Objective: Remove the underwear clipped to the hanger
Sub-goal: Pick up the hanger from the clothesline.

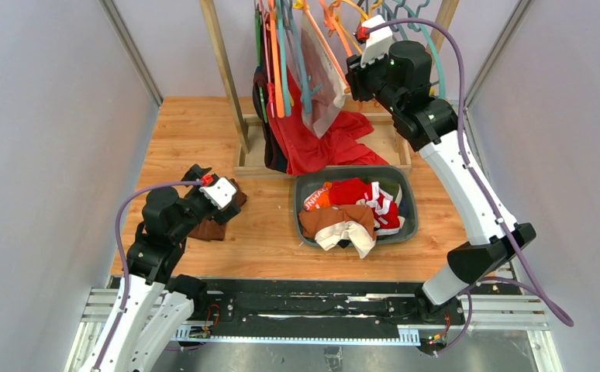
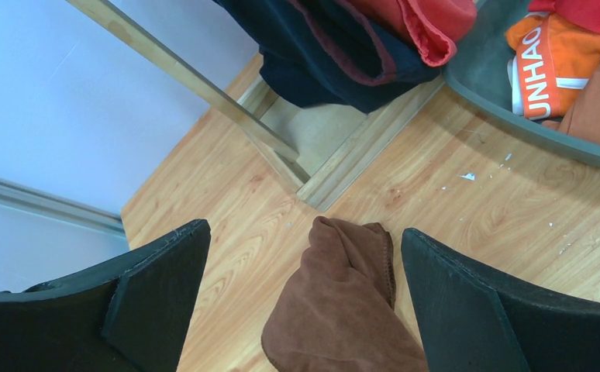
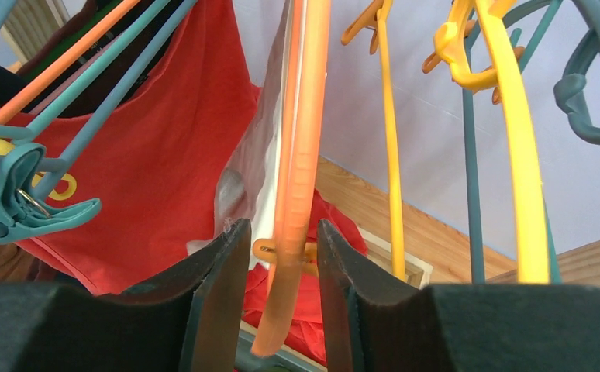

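Right end effector raised, loose around orange hanger, left end effector low, released

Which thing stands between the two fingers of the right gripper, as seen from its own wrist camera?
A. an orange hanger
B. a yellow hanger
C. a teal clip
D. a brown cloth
A. In the right wrist view, the orange hanger hangs down between the two dark fingers of the right gripper.
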